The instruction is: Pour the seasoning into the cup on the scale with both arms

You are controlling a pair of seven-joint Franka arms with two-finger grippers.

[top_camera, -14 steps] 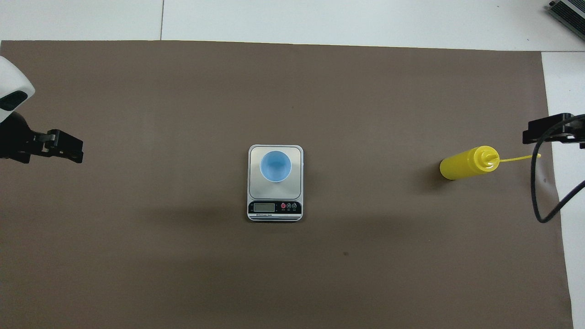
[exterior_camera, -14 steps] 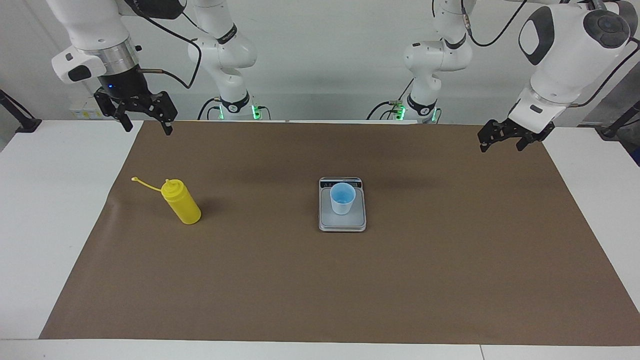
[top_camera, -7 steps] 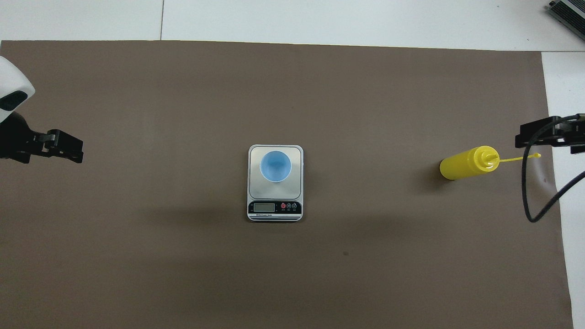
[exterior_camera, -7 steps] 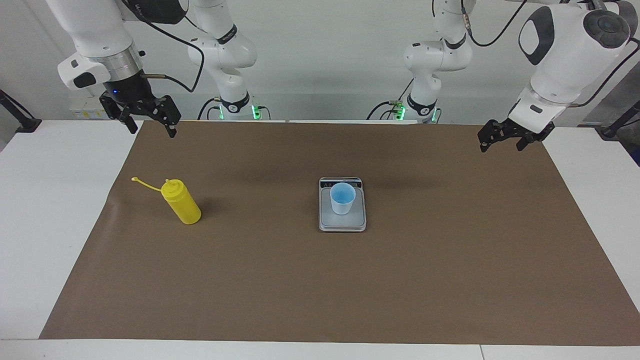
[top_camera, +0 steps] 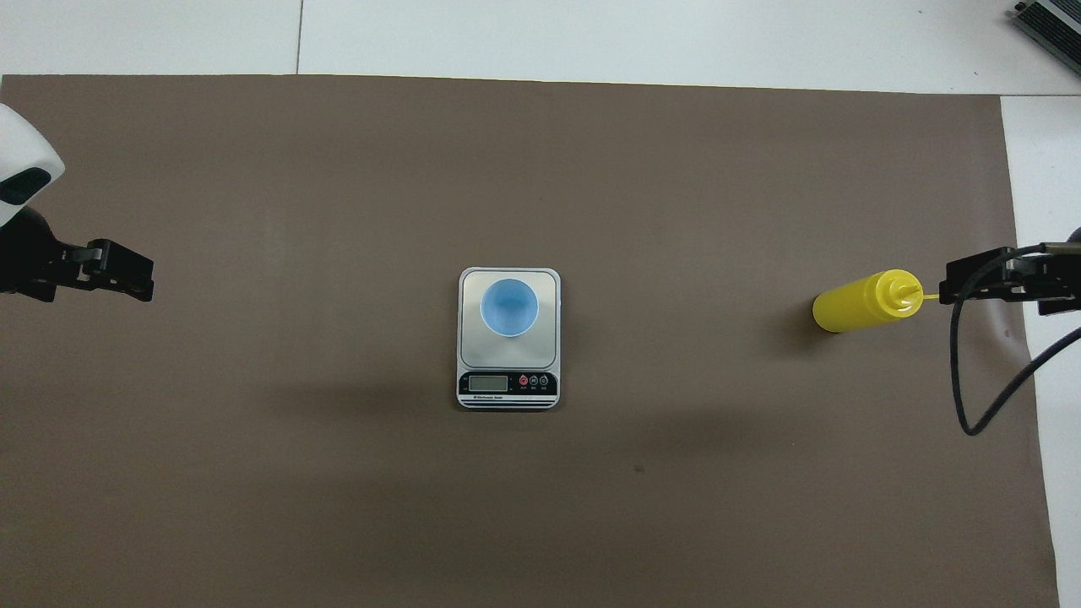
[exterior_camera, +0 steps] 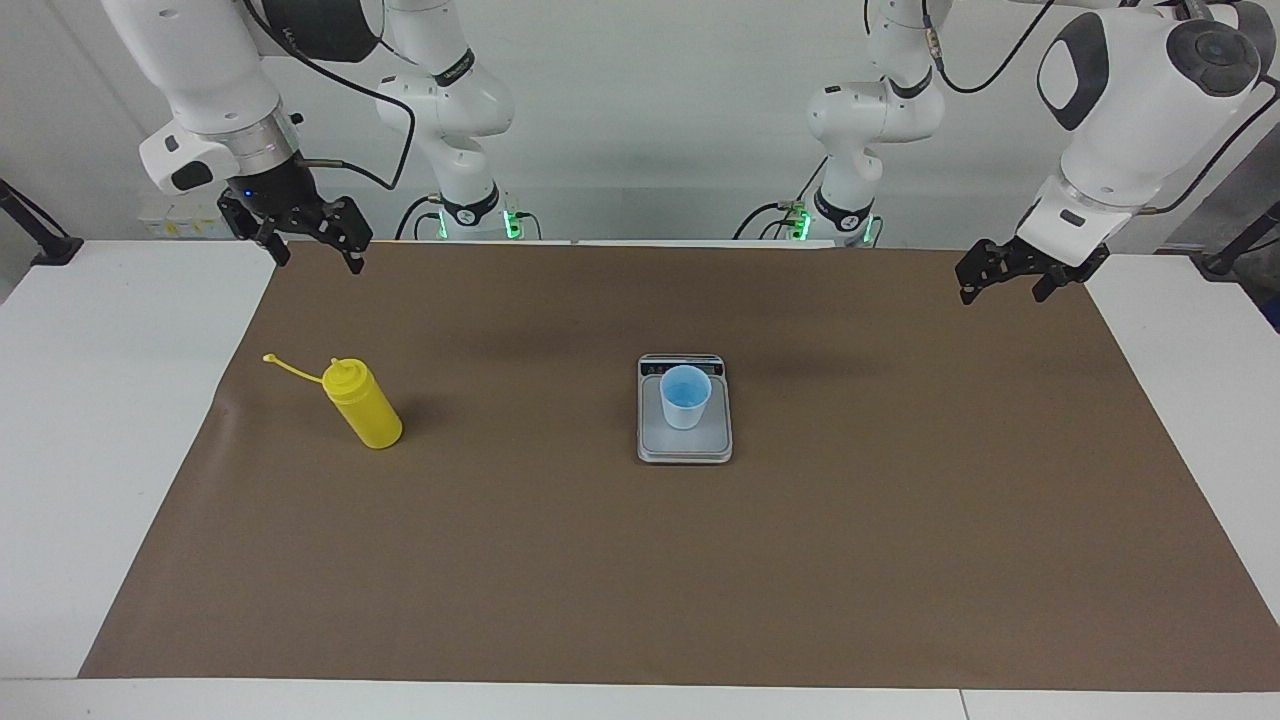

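Note:
The yellow seasoning bottle stands upright on the brown mat toward the right arm's end, its cap strap trailing outward. My right gripper hangs open high over that strap, beside the bottle's nozzle and not touching it. In the mat's middle the light blue cup stands on the silver scale, whose display end is toward the robots. Over the mat's edge at the other end, my left gripper waits open and empty.
The brown mat covers most of the white table. A black cable loops down from the right wrist over the mat's edge. A grey device corner shows at the table's farthest corner.
The right gripper has come down and inward toward the bottle, and from above it now covers the strap's end. The left arm, bottle, cup and scale have not moved.

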